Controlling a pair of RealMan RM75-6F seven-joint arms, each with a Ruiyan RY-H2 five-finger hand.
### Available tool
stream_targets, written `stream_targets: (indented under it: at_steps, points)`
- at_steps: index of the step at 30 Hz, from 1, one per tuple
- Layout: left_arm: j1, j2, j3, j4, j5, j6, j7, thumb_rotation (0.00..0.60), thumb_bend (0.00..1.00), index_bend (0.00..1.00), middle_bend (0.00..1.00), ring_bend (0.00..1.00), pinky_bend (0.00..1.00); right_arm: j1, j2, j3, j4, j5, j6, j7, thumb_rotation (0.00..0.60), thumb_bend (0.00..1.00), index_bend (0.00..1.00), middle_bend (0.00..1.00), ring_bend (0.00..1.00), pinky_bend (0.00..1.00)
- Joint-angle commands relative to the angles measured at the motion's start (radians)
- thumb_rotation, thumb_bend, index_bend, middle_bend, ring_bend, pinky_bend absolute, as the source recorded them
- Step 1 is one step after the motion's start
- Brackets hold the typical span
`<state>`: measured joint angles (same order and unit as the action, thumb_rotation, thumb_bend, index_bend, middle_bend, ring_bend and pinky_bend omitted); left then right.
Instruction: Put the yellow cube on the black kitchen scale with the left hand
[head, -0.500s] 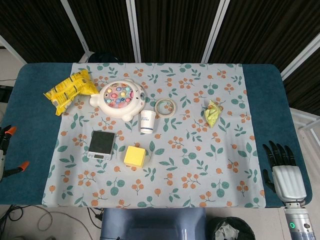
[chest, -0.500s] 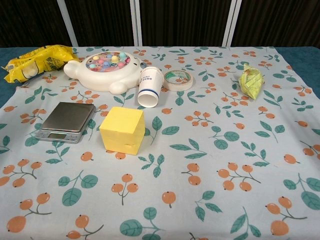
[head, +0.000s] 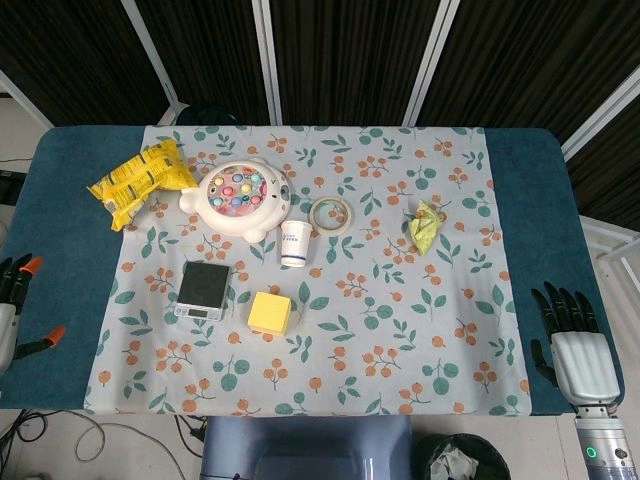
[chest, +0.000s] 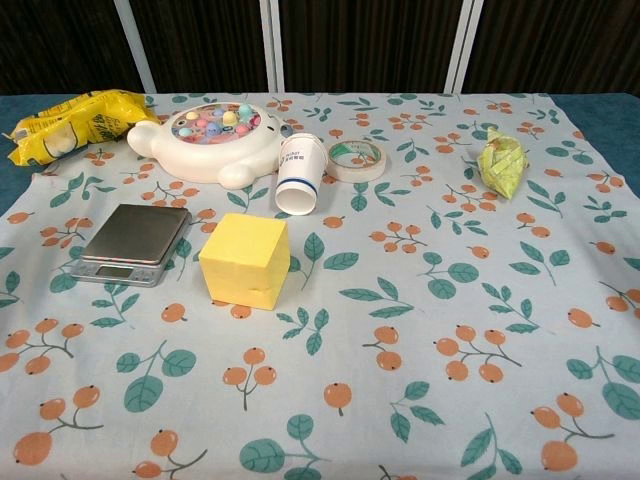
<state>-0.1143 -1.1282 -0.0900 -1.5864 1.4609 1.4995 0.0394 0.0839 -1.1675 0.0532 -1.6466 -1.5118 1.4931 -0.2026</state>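
Observation:
The yellow cube sits on the floral cloth, just right of the black kitchen scale and apart from it. Nothing lies on the scale's platform. My left hand shows only partly at the far left edge of the head view, over the table's blue border, its orange-tipped fingers apart and holding nothing. My right hand hovers at the table's near right corner, fingers spread and empty. Neither hand appears in the chest view.
Behind the cube stand a white paper cup, a tape roll and a white fishing-game toy. A yellow snack bag lies at the back left, a green wrapper to the right.
My right hand has slid slightly toward the table's right edge. My left hand has shifted a little at the frame's left edge. The cube and scale have not moved.

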Motion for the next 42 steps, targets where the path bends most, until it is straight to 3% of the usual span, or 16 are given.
stream_targets:
  at_steps: [1,10,13,14,18,25,31,42]
  points:
    - [0.0,-0.002,0.001,-0.001,0.001,-0.001,0.002,0.6,0.1,0.07,0.04,0.0,0.07,0.0,0.001,0.001,0.0,0.001,-0.001,0.0,0.6,0.58,0.0,0.0,0.0,0.0]
    - [-0.013,0.024,0.024,-0.02,0.012,-0.051,-0.02,0.6,0.1,0.03,0.08,0.03,0.1,-0.003,0.001,-0.001,-0.011,-0.005,0.004,-0.005,0.6,0.58,0.0,0.0,0.0,0.0]
    - [-0.019,0.033,0.04,-0.029,0.048,-0.057,-0.032,0.6,0.2,0.05,0.28,0.29,0.39,0.0,-0.001,-0.003,-0.008,-0.005,-0.004,-0.008,0.6,0.58,0.0,0.0,0.0,0.0]
    - [-0.022,0.033,0.043,-0.03,0.066,-0.053,-0.035,0.6,0.26,0.07,0.39,0.4,0.52,0.0,-0.001,-0.002,-0.008,-0.002,-0.005,-0.007,0.6,0.58,0.0,0.0,0.0,0.0]
    - [-0.054,0.018,0.074,0.0,0.166,-0.07,-0.041,0.6,0.4,0.1,0.61,0.58,0.7,0.001,-0.003,0.001,-0.005,0.003,-0.007,-0.002,0.6,0.58,0.0,0.0,0.0,0.0]
    - [-0.153,0.009,0.1,-0.004,0.142,-0.294,-0.016,0.6,0.47,0.1,0.64,0.61,0.72,0.003,-0.007,0.001,-0.003,0.005,-0.013,-0.004,0.6,0.58,0.0,0.0,0.0,0.0]
    - [-0.227,-0.011,0.081,-0.033,0.051,-0.449,0.022,0.6,0.48,0.12,0.67,0.62,0.72,0.003,-0.01,0.004,-0.002,0.012,-0.014,-0.009,0.6,0.58,0.0,0.0,0.0,0.0]
    - [-0.263,-0.066,0.094,-0.043,-0.101,-0.582,0.158,0.6,0.48,0.12,0.64,0.61,0.72,-0.001,-0.007,0.006,-0.007,0.015,-0.007,-0.004,0.6,0.58,0.0,0.0,0.0,0.0]
